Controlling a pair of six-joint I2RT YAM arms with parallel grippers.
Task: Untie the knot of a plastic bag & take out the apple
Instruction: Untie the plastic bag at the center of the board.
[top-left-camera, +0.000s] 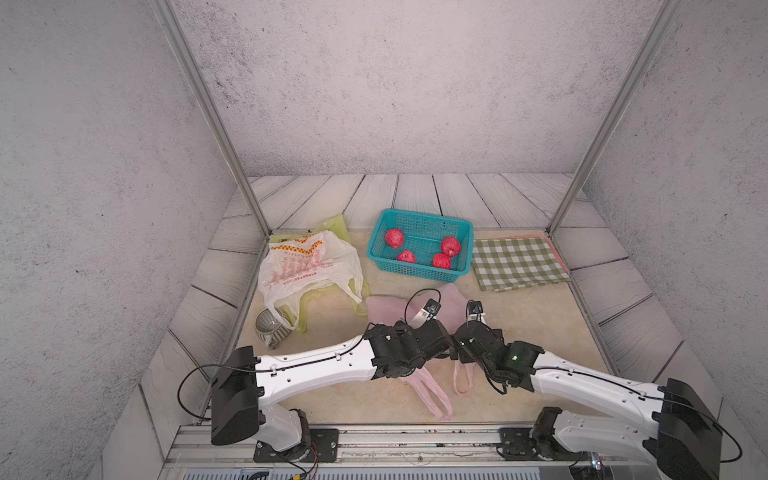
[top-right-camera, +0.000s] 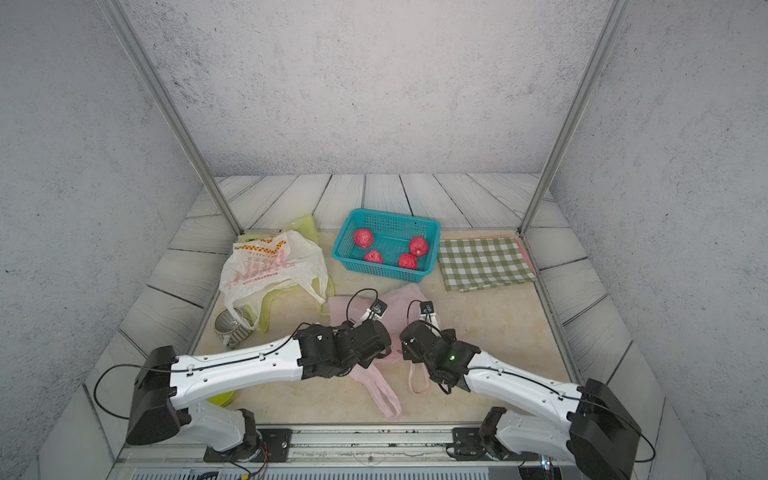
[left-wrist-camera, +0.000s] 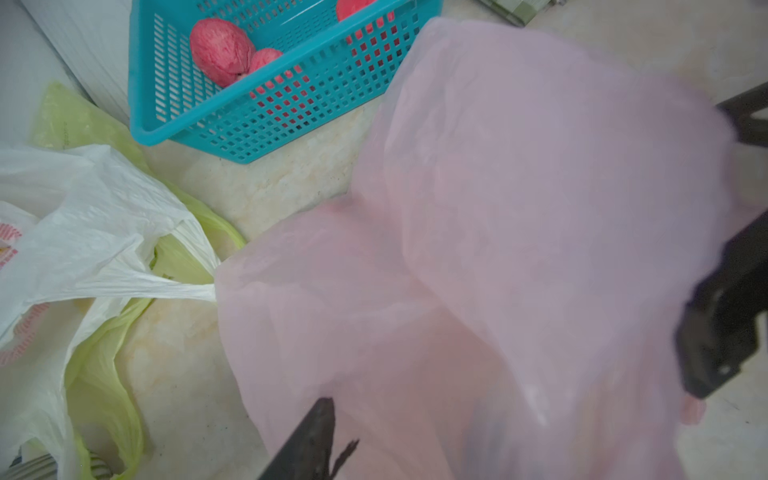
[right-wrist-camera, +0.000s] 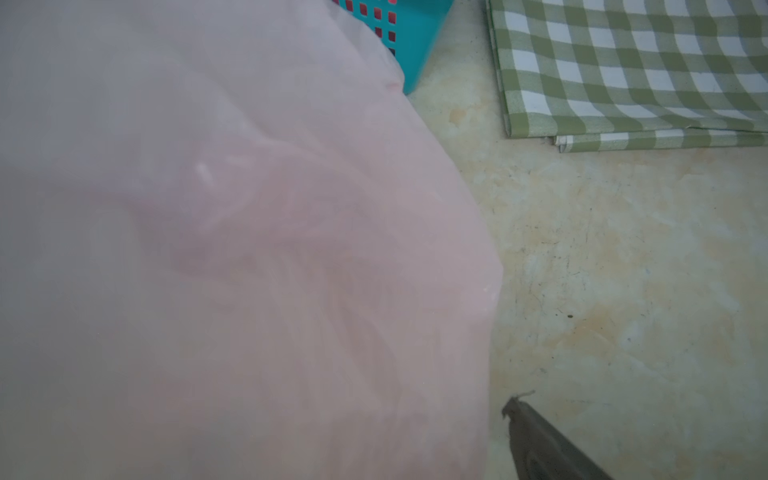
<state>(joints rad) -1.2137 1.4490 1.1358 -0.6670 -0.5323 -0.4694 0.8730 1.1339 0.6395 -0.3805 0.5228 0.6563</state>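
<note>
Left wrist view shows the pink bag (left-wrist-camera: 519, 187) draped across the half-parted left claw (left-wrist-camera: 399, 419), grip impossible to tell, while the right claw (right-wrist-camera: 384, 415) stands wide, pinching nothing; bag lies mid-desk ahead of both, handles (top-left-camera: 436, 395) trailing toward the near edge, no apple seen in it.

Grey speckled walls (top-left-camera: 395, 83) close in the back and both sides. Two slanting metal posts (top-left-camera: 208, 116) rise from the far corners of the desk (top-left-camera: 519, 332), whose beige marbled top is bordered by pale plank-patterned panels (top-left-camera: 415, 191). A metal rail (top-left-camera: 415, 432) runs along the front.
</note>
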